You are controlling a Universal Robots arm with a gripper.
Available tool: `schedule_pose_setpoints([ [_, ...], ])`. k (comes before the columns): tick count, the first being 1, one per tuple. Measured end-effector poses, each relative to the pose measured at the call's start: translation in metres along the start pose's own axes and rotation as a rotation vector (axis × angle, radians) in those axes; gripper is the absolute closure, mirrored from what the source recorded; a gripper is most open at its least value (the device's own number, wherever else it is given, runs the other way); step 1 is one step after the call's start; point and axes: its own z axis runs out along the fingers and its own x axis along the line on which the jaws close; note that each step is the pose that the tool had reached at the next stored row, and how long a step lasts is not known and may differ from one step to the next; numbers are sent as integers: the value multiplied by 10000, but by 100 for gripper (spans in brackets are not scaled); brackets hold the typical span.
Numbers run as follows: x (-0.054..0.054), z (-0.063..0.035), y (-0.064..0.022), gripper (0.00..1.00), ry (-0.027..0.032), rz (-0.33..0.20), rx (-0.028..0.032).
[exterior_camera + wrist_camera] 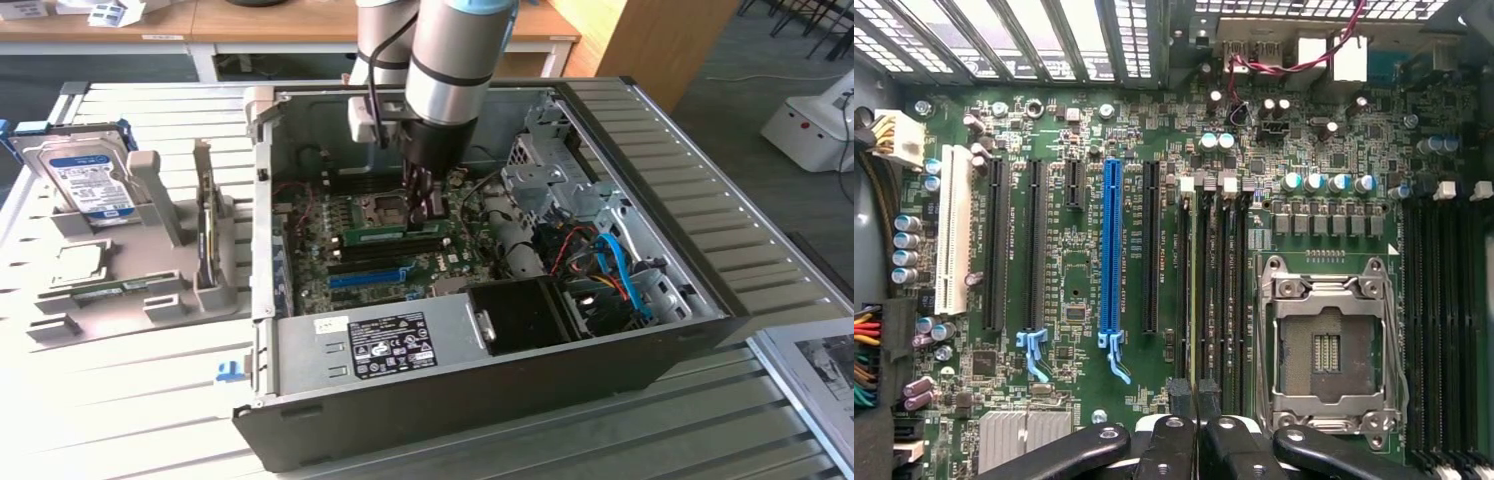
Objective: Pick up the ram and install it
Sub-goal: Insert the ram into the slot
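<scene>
The ram (pixel 384 237) stands in a slot on the green board (pixel 1079 260) inside the computer case (pixel 534 400). The gripper (pixel 429 212) is right over it, fingers pressed together. The sticker (pixel 387 345) on the silver box (pixel 300 365) has writing too small to read.

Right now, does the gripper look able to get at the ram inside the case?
Likely yes: the shut gripper hangs inside the open case, right by one end of the ram, with nothing between them.
</scene>
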Motion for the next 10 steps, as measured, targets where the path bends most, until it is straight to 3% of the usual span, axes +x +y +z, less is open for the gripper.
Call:
schedule_pose_setpoints([
  [10, 0, 21, 6, 89, -5, 2, 42],
])
